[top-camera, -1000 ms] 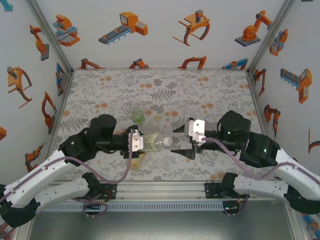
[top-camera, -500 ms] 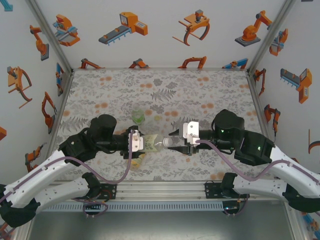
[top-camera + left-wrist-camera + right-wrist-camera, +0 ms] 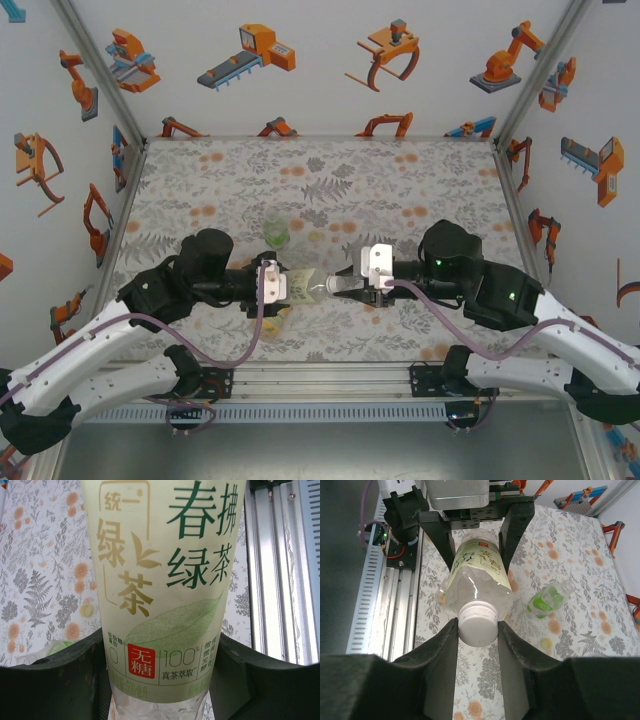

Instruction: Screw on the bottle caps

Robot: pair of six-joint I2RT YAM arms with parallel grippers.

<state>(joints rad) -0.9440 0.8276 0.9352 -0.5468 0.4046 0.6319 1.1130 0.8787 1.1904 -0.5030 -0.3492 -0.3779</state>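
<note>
- Right fingers (image 3: 442, 650) are clamped on the white cap (image 3: 478, 625), one on each side of it, at the mouth of the green tea bottle (image 3: 477, 572).
- Left fingers (image 3: 55, 680) grip that bottle's labelled body from both sides, holding it level above the surface (image 3: 420, 180), near the middle of the near edge.
- A short green-tinted bottle (image 3: 547, 600) lies on its side farther toward the centre of the surface, with a small pale yellow cap (image 3: 546, 642) near it.

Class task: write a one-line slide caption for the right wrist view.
Right pincer grips the white cap of the clear green-tea bottle.
</note>
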